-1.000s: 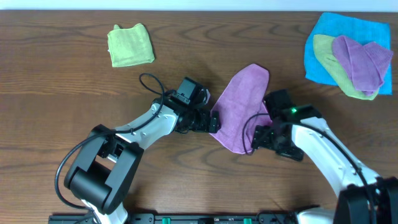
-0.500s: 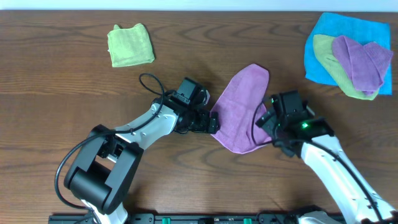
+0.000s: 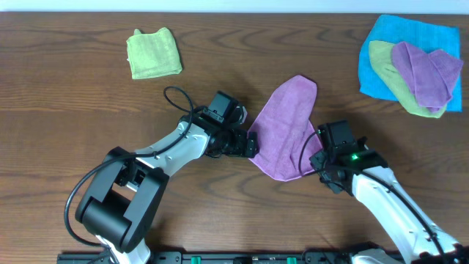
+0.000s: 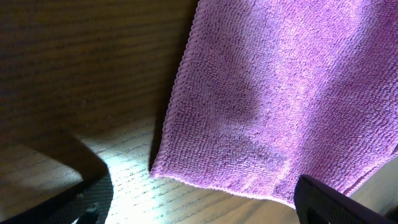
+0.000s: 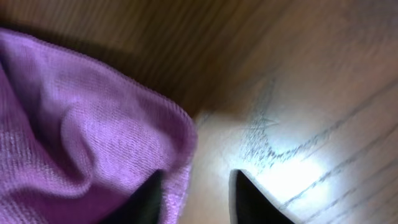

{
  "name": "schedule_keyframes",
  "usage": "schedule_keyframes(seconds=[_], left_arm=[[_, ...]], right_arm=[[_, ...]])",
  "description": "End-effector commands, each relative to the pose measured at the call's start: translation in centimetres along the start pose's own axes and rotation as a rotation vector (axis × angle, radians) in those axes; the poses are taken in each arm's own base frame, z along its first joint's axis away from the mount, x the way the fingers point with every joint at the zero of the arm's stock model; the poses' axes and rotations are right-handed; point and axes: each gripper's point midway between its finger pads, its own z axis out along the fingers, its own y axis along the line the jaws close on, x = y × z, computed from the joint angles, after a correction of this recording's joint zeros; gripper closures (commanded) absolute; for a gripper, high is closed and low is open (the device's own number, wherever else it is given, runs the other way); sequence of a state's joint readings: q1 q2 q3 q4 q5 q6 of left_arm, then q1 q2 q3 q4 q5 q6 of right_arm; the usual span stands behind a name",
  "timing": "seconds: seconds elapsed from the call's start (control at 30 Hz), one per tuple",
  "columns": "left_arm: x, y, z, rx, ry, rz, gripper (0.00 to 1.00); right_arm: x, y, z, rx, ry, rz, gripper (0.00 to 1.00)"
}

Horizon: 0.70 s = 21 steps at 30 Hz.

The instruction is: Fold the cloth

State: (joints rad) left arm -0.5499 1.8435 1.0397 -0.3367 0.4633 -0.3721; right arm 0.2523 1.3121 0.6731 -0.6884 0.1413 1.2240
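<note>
The cloth (image 3: 282, 125) lies at the centre of the table (image 3: 73, 110), between the two arms. It forms a long lilac shape that runs from a rounded far end to a rounded near end. It lies flat along its left side and rumpled along its near right edge.

Left tool (image 3: 250, 144): released, jaws wide apart. It sits low at the left edge of the cloth. In the left wrist view, a hemmed corner of the cloth (image 4: 273, 93) lies on the table between the two fingers. Neither finger presses the fabric.

Right tool (image 3: 316, 161): positioned at the near right edge of the cloth. In the right wrist view, the right tool (image 5: 196, 180) has its fingers drawn close together. A raised fold of the cloth (image 5: 81, 124) rests against one finger, and a strip of bare table shows beside the other. Whether the fabric is clamped cannot be told.

Other items on the table:
- A folded lime-green cloth (image 3: 154, 53) at the far left, well apart from both arms.
- A bright blue cloth (image 3: 414, 33) at the far right. A second green cloth (image 3: 388, 77) and a second purple cloth (image 3: 425, 70) are piled on it.
</note>
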Motion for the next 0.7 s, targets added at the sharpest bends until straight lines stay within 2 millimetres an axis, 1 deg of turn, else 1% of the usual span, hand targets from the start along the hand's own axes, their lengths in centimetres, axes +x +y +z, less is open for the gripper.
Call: schedule_keyframes(seconds=[0.0,0.03,0.07,0.13,0.17,0.2,0.23,0.27,0.3,0.37,0.6,0.63,0.67], left_arm=[[4.0,4.2,2.2,-0.117,0.124,-0.081,0.05],[4.0,4.1,2.2,-0.116,0.125,-0.082,0.05],[4.0,4.1,2.2,-0.113,0.126,-0.082,0.05],[4.0,4.1,2.2,-0.113,0.126,-0.082,0.05],[4.0,4.1,2.2,-0.113,0.126,-0.082,0.05],[4.0,4.1,2.2,-0.113,0.126,-0.082,0.05],[4.0,4.1,2.2,-0.113,0.126,-0.082,0.05],[4.0,4.1,2.2,-0.113,0.126,-0.082,0.05],[4.0,4.1,2.2,-0.111,0.127,-0.082,0.05],[4.1,3.9,2.2,-0.102,0.133,-0.084,0.05],[4.7,3.8,2.2,-0.095,0.157,-0.091,0.05],[4.8,3.8,2.2,-0.096,0.160,-0.093,0.05],[4.9,3.8,2.1,-0.095,0.165,-0.087,0.05]], right_arm=[[-0.9,-1.3,0.5,0.041,-0.060,-0.006,0.74],[-0.8,-1.3,0.7,0.036,-0.061,-0.005,0.75],[-0.8,-1.3,0.8,0.034,-0.062,-0.005,0.74],[-0.9,-1.4,0.8,0.036,-0.066,-0.005,0.65],[-1.0,-1.2,0.8,0.031,-0.075,-0.011,0.56],[-1.2,-1.0,0.8,0.022,-0.085,-0.029,0.54],[-1.4,-0.8,0.8,0.014,-0.095,-0.037,0.57],[-1.6,-0.5,0.8,0.005,-0.103,-0.045,0.62],[-1.7,-0.3,0.7,-0.002,-0.107,-0.049,0.63],[-1.8,-0.1,0.7,-0.010,-0.111,-0.047,0.60],[-1.7,0.1,0.7,-0.021,-0.104,-0.045,0.58],[-1.7,0.1,0.8,-0.020,-0.103,-0.045,0.59],[-1.7,0.1,0.8,-0.020,-0.103,-0.045,0.63]])
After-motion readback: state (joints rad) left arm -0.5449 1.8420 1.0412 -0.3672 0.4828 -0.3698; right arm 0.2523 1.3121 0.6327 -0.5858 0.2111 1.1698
